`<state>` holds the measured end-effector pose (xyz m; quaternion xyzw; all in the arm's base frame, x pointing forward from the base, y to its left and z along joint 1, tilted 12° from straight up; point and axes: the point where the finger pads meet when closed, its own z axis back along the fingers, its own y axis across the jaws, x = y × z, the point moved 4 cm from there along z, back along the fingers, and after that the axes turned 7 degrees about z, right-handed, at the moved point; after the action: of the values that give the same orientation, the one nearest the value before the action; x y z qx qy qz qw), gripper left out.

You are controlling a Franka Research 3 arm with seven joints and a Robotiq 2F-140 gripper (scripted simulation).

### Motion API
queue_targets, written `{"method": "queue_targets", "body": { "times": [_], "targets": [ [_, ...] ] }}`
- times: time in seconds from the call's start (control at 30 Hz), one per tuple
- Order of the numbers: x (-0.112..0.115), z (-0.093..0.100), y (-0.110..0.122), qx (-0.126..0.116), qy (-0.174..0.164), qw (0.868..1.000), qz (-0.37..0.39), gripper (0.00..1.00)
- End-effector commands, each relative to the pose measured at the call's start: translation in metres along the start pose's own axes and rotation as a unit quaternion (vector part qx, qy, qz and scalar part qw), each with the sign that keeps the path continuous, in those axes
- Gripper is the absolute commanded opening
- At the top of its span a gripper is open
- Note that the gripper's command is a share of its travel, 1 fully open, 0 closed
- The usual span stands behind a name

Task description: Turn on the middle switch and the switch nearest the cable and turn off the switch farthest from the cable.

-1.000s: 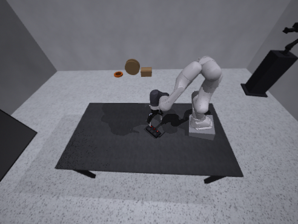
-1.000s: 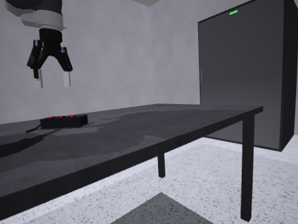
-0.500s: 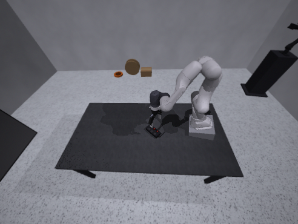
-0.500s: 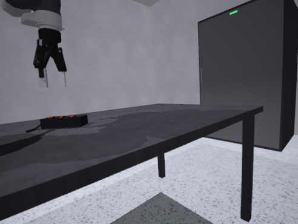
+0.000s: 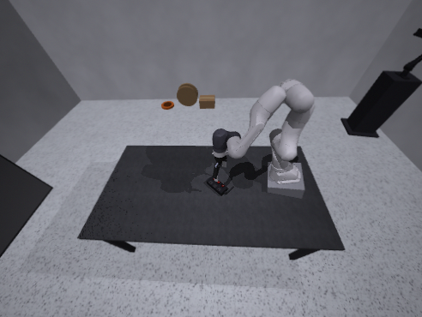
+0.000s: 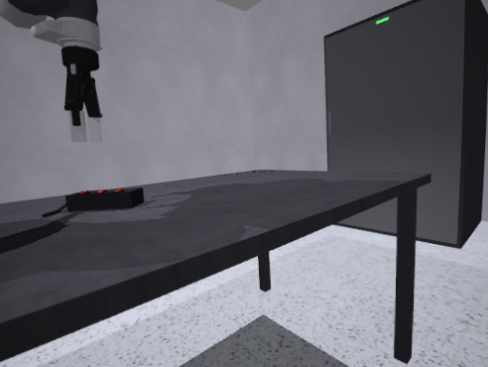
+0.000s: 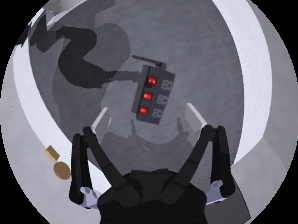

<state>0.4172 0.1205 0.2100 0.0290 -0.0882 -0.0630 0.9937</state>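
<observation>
Wrist view, near to far: the gripper (image 7: 150,117) is being held fully open at the bottom of the frame, nothing being gripped between its fingers. Just beyond, at frame centre, the power strip (image 7: 154,91) is being shown lying flat on the table (image 7: 213,63), its three red switches (image 7: 148,96) facing up, its cable (image 7: 116,78) running toward the upper left.

the end effector (image 6: 85,130) hangs above the power strip (image 6: 105,197) with open air between them and its fingers spread wide on nothing; the strip lies flat on the worktop (image 6: 278,198) with nothing close against its sides except its cable (image 6: 54,211), and the arm's base (image 5: 286,182) stands off to one side
</observation>
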Motion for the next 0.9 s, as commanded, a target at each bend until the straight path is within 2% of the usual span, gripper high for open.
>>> {"method": "queue_targets", "body": {
  "times": [0.0, 0.43, 0.47, 0.5, 0.53, 0.6, 0.87],
  "targets": [
    [0.0001, 0.0002, -0.0007, 0.0, -0.001, 1.0, 0.023, 1.0],
    [0.0001, 0.0002, -0.0007, 0.0, -0.001, 1.0, 0.023, 1.0],
    [-0.0013, 0.0014, 0.0025, -0.012, -0.005, 0.995, 0.1, 1.0],
    [-0.0013, 0.0014, 0.0025, -0.012, -0.005, 0.995, 0.1, 1.0],
    [-0.0022, 0.0024, 0.0049, -0.02, -0.008, 0.988, 0.155, 1.0],
    [-0.003, 0.0033, 0.007, -0.028, -0.01, 0.979, 0.203, 1.0],
    [-0.003, 0.0033, 0.0071, -0.028, -0.011, 0.978, 0.205, 1.0]
  ]
}}
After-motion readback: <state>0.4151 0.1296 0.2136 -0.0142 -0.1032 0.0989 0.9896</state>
